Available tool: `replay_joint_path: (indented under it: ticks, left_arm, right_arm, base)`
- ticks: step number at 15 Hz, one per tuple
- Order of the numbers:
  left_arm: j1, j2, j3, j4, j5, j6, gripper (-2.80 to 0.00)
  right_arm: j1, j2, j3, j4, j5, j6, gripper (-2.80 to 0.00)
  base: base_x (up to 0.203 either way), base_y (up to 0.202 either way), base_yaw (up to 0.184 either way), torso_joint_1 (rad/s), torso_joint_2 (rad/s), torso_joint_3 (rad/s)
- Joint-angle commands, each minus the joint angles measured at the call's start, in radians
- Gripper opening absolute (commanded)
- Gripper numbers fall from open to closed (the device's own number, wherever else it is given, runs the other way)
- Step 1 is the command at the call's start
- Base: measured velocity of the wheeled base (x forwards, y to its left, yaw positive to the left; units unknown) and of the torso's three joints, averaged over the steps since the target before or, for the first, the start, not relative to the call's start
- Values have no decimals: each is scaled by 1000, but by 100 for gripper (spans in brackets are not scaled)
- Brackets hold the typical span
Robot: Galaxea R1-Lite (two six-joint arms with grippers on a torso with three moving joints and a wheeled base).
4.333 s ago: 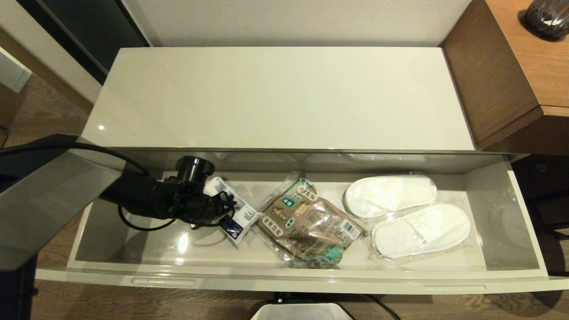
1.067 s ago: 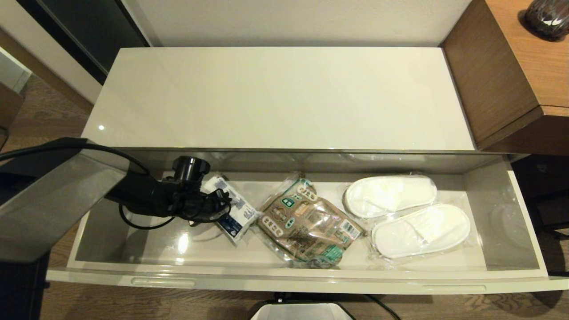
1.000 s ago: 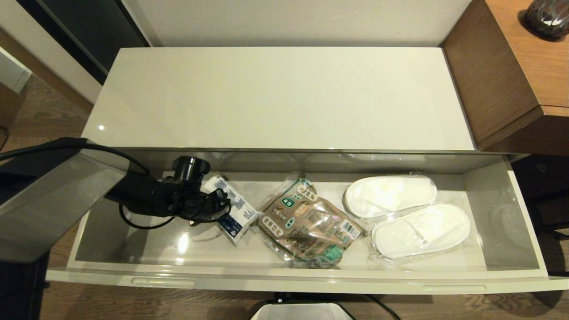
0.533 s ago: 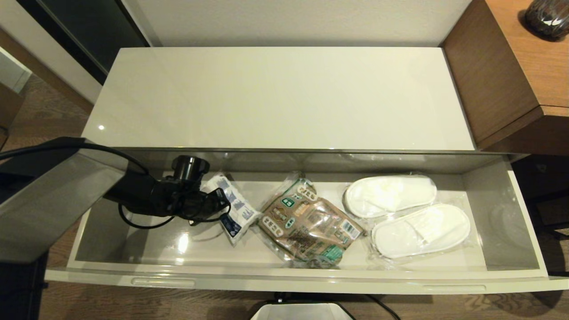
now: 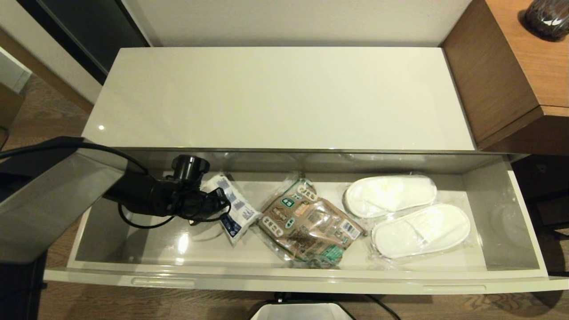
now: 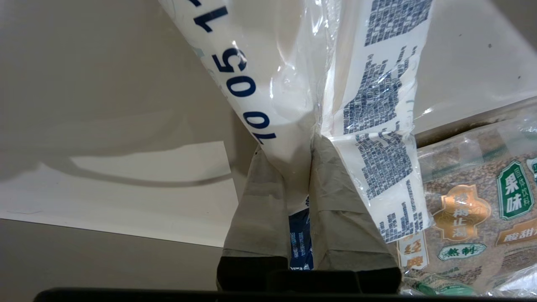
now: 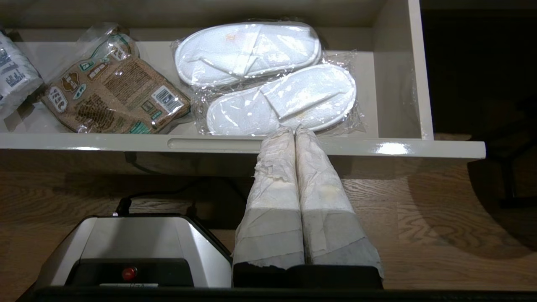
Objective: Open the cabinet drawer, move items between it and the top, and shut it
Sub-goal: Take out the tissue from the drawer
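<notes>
Left gripper [image 5: 218, 205] reaches into the left part of the cabinet drawer [image 5: 284, 284], which stands pulled fully open; its taped fingers [image 6: 260, 205] are pinched onto the small white packet [image 5: 233, 209], a fold of the wrapper caught between them as the left wrist view shows; the packet extends from the fingertips toward the drawer's middle, its far edge just beside the brown-and-green printed packet [image 5: 306, 224]; whether the white packet rests on the drawer floor or is lifted clear cannot be told; the pair of white slippers [image 5: 406, 215], in clear wrap, lies in the right part of the drawer, well apart from the left gripper; the top [image 5: 280, 98] sits behind the drawer, glossy cream-beige; right gripper [image 7: 295, 132] hangs in front of the drawer's front rim, fingers pressed together on nothing, with the slippers just beyond the rim from its tips.
</notes>
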Motion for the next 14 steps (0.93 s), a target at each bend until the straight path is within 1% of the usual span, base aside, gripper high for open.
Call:
replay_joint_path:
  ticks: [1, 7, 10, 14]
  left_arm:
    - [1, -8, 1, -1, 0, -3, -280]
    - [2, -51, 13, 3, -4, 2, -280]
    - [3, -154, 28, 25, -6, 8, -280]
    - [2, -344, 5, 174, -7, 32, -280]
  right_arm:
    - [0, 0, 2, 0, 0, 0, -280]
    - [0, 0, 2, 0, 0, 0, -280]
    - [0, 0, 2, 0, 0, 0, -280]
    - [0, 0, 2, 0, 0, 0, -280]
  base:
    - [0, 0, 0, 0, 0, 0]
    - [0, 0, 0, 0, 0, 0]
    - [0, 0, 0, 0, 0, 0]
    - [0, 0, 0, 0, 0, 0]
